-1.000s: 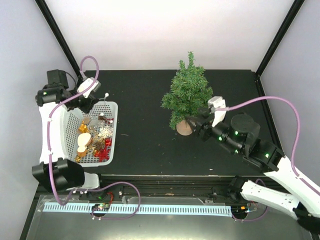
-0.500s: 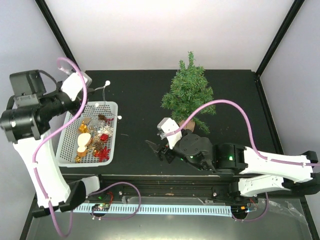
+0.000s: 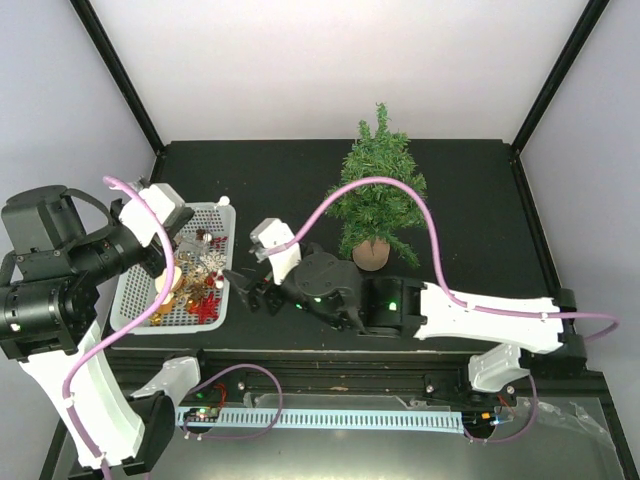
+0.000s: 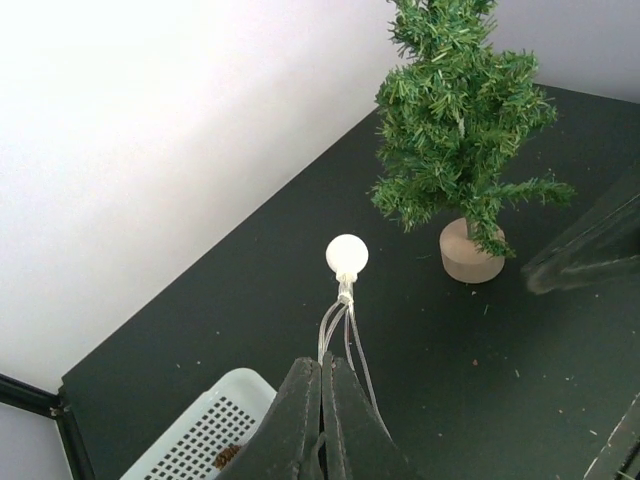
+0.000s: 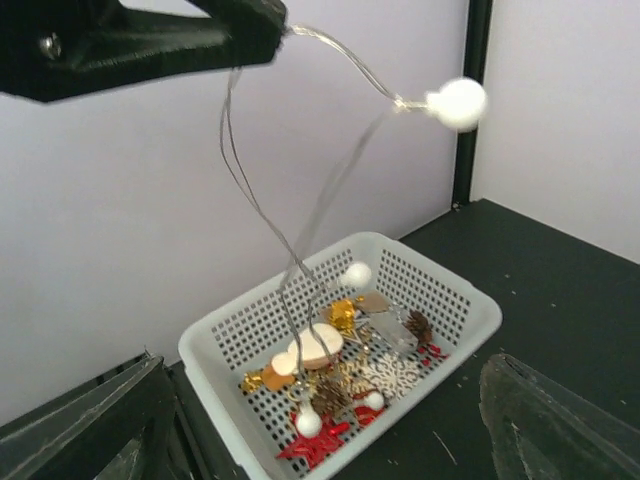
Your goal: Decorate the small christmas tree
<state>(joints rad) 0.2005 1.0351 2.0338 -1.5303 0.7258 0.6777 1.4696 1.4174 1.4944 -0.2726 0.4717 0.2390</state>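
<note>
The small christmas tree (image 3: 378, 185) stands upright on its tan stump (image 3: 370, 254) at the back right; it also shows in the left wrist view (image 4: 455, 110). My left gripper (image 3: 196, 222) is shut on the thin wire of a string of white ball lights (image 4: 347, 256) and holds it above the white basket (image 3: 135, 290). The wire hangs from the gripper (image 5: 270, 25) down into the basket (image 5: 455, 320), with one ball (image 5: 458, 103) in the air. My right gripper (image 3: 243, 290) is open and empty, low beside the basket's right side.
The basket holds several ornaments: a white snowflake (image 5: 395, 375), red stars (image 5: 315, 445), a pinecone (image 5: 417, 325), gold pieces (image 5: 340, 313), wooden discs (image 5: 315, 347). White walls and black corner posts (image 3: 115, 65) enclose the dark table (image 3: 290, 185).
My right arm swung left from the tree's stump to beside the basket. My left arm rose and came nearer, lifting the light string above the basket.
</note>
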